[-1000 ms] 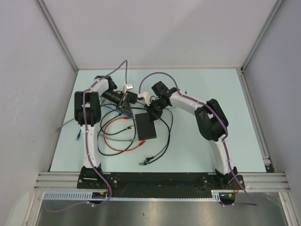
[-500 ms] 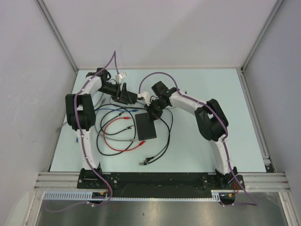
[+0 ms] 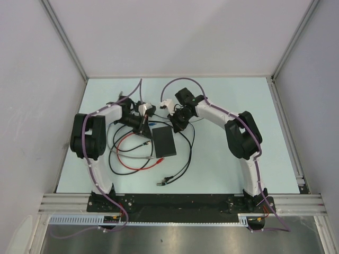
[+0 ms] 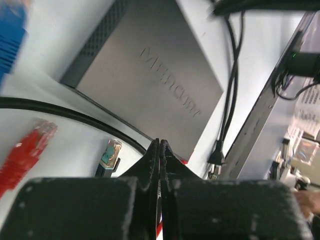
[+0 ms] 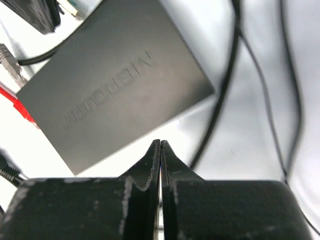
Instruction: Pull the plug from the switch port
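The switch (image 3: 164, 141) is a flat matte black box on the pale table. It fills the upper part of the left wrist view (image 4: 150, 75) and of the right wrist view (image 5: 120, 90). My left gripper (image 3: 146, 128) is shut and empty, just left of the switch's far corner, with its tips (image 4: 160, 143) over the switch's edge. My right gripper (image 3: 175, 126) is shut and empty, just beyond the switch's far right corner (image 5: 160, 143). A red plug (image 5: 21, 109) lies against one switch edge; I cannot tell whether it sits in a port.
A red cable (image 3: 127, 138), black cables (image 3: 188, 153) and a pale cable (image 3: 139, 157) loop left of and in front of the switch. A blue plug (image 3: 157, 126) lies at its far edge. A loose teal-tipped plug (image 4: 109, 154) and a grey plug (image 5: 11, 61) lie nearby.
My left arm has shifted its gripper a short way across the table near the switch's far left corner. My right gripper has lifted slightly away from the switch's far edge.
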`<state>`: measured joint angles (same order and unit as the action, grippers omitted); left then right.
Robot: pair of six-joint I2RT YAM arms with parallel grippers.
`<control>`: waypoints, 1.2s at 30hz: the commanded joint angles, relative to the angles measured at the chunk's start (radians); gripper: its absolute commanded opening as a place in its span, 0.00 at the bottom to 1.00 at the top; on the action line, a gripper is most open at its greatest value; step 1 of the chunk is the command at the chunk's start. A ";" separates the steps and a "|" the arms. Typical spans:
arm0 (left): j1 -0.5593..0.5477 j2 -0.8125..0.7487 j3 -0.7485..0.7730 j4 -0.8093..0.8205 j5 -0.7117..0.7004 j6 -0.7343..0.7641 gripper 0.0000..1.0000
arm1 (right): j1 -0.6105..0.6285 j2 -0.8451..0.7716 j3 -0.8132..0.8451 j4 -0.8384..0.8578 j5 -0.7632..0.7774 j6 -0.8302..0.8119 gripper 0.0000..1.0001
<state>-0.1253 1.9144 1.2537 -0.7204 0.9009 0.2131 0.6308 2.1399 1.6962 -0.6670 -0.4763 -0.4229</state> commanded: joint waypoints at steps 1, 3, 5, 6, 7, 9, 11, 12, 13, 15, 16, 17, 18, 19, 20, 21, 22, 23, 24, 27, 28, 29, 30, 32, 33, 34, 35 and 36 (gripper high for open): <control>-0.036 0.043 -0.013 -0.016 -0.025 0.083 0.00 | -0.014 -0.138 -0.015 -0.019 0.027 -0.001 0.00; -0.054 0.069 0.007 -0.014 -0.011 0.091 0.00 | -0.010 -0.155 -0.033 -0.010 0.041 0.001 0.00; -0.082 0.118 0.036 -0.005 0.000 0.083 0.00 | -0.005 -0.167 -0.058 -0.008 0.054 -0.008 0.00; -0.094 0.139 0.053 -0.007 0.004 0.083 0.00 | -0.003 -0.169 -0.061 -0.006 0.065 -0.008 0.00; -0.106 0.161 0.073 -0.010 0.015 0.083 0.00 | -0.005 -0.170 -0.064 -0.006 0.071 -0.011 0.00; -0.148 0.207 0.134 -0.004 0.050 0.071 0.01 | -0.006 -0.176 -0.067 -0.009 0.080 -0.020 0.00; -0.186 0.241 0.209 -0.002 0.078 0.054 0.02 | -0.008 -0.181 -0.070 -0.011 0.084 -0.025 0.00; -0.197 0.273 0.237 -0.007 0.091 0.051 0.02 | -0.009 -0.183 -0.072 -0.014 0.085 -0.031 0.00; -0.207 0.296 0.269 -0.037 0.120 0.051 0.02 | -0.008 -0.184 -0.075 -0.017 0.085 -0.033 0.00; -0.229 0.357 0.366 -0.080 0.144 0.062 0.04 | -0.008 -0.193 -0.084 -0.016 0.085 -0.033 0.00; -0.232 0.366 0.404 -0.100 0.153 0.051 0.04 | -0.008 -0.195 -0.087 -0.016 0.084 -0.033 0.00; -0.231 0.368 0.418 -0.108 0.155 0.046 0.05 | -0.008 -0.196 -0.090 -0.016 0.085 -0.033 0.00; -0.228 0.367 0.430 -0.117 0.153 0.046 0.07 | -0.008 -0.205 -0.095 -0.017 0.088 -0.033 0.00; -0.224 0.350 0.444 -0.151 0.136 0.058 0.11 | -0.008 -0.210 -0.095 -0.017 0.091 -0.034 0.00; -0.208 0.331 0.461 -0.166 0.129 0.060 0.15 | -0.013 -0.216 -0.093 -0.019 0.096 -0.034 0.00; -0.197 0.310 0.464 -0.180 0.124 0.065 0.19 | -0.016 -0.222 -0.084 -0.020 0.099 -0.033 0.00; -0.171 0.252 0.460 -0.197 0.121 0.069 0.30 | -0.020 -0.241 -0.081 -0.019 0.099 -0.027 0.00; -0.159 0.223 0.458 -0.203 0.098 0.068 0.37 | -0.025 -0.250 -0.076 -0.016 0.096 -0.022 0.01; -0.148 0.195 0.457 -0.209 0.080 0.069 0.45 | -0.039 -0.258 -0.072 -0.011 0.097 -0.016 0.04; -0.109 0.095 0.486 -0.235 0.026 0.083 1.00 | -0.063 -0.278 -0.034 0.012 0.135 0.028 0.39; -0.103 0.081 0.504 -0.250 0.015 0.086 1.00 | -0.087 -0.279 -0.006 0.026 0.155 0.045 0.59; -0.091 0.069 0.553 -0.261 0.004 0.089 1.00 | -0.100 -0.278 0.012 0.049 0.175 0.097 0.67; -0.088 0.067 0.582 -0.269 -0.035 0.088 1.00 | -0.118 -0.272 0.032 0.064 0.221 0.123 0.75; -0.077 0.069 0.681 -0.278 -0.106 0.063 1.00 | -0.180 -0.246 0.118 0.104 0.277 0.203 0.98; -0.074 0.069 0.711 -0.272 -0.200 0.054 1.00 | -0.201 -0.233 0.152 0.115 0.341 0.298 1.00; -0.065 0.067 0.758 -0.243 -0.244 0.027 1.00 | -0.236 -0.219 0.196 0.127 0.394 0.349 1.00; -0.059 0.066 0.785 -0.226 -0.282 0.017 1.00 | -0.250 -0.166 0.301 0.107 0.516 0.384 1.00; -0.054 0.064 0.811 -0.211 -0.321 0.011 0.99 | -0.261 -0.132 0.394 0.071 0.560 0.418 1.00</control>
<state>-0.1886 2.0285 1.9518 -0.9691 0.7765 0.2623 0.4442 1.9347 1.8164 -0.6395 -0.2031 -0.2241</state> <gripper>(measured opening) 0.994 0.993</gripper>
